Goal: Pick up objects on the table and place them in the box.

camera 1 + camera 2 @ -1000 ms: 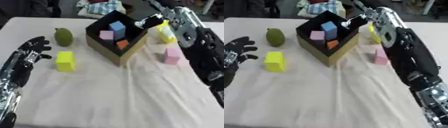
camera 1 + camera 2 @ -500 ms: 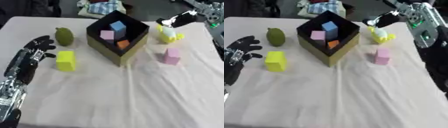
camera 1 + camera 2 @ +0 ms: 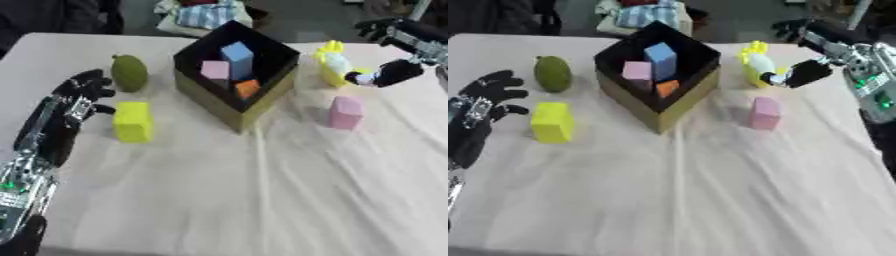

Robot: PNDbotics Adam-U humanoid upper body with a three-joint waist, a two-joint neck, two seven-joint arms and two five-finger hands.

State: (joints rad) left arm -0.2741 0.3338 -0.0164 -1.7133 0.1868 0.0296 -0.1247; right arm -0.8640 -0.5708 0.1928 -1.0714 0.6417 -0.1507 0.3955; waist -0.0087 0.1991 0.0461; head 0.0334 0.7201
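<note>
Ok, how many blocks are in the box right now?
3 show in the box: a blue block toward the back, a pink block to its left, and an orange block nearest the front. Others may lie hidden beneath them.

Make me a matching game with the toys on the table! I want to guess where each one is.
Things:
1. blue block
2. green fruit
3. yellow block
4. pink block

Places:
A. on the cloth to the right of the box
B. inside the box
C. just in front of the left hand
D. left of the box, toward the far edge of the table

Pairs: 1-B, 2-D, 3-C, 4-A
</note>
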